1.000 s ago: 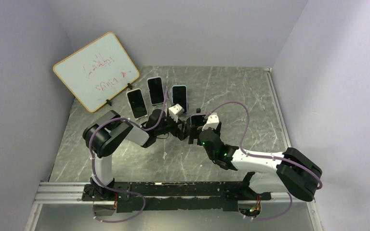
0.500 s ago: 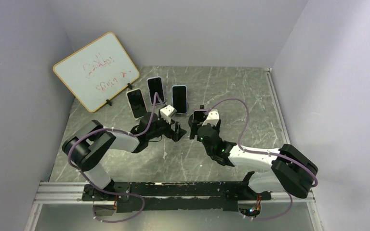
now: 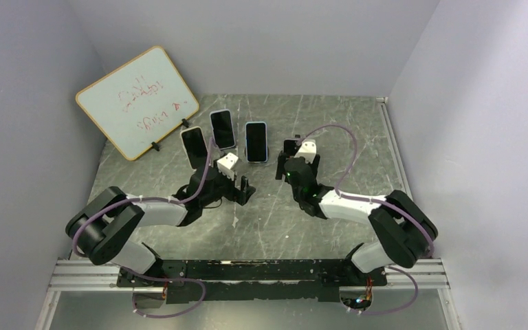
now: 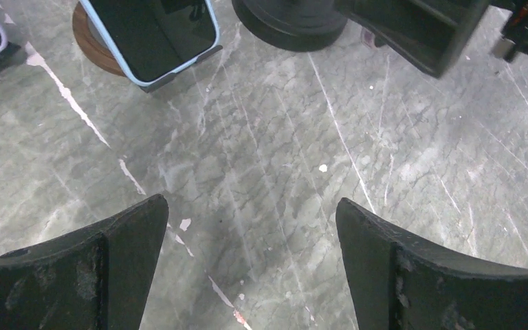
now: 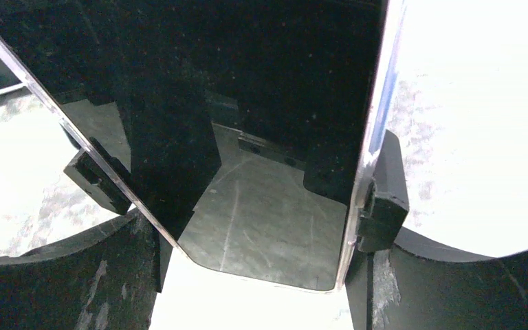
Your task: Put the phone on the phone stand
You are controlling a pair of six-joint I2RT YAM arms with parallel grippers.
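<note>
My right gripper is shut on a black phone and holds it upright at the right end of the row of phones. In the right wrist view the phone's dark glossy screen fills the gap between my fingers, which press on its two long edges. A black round stand base shows at the top of the left wrist view; in the top view the right gripper hides it. My left gripper is open and empty over bare table, left of the phone.
Three phones stand on stands at the back: two dark ones and a blue-cased one, also in the left wrist view on a wooden base. A whiteboard leans at the back left.
My left gripper has drawn back to the left, away from the phone. My right gripper has carried the phone toward the back and a little to the right.
</note>
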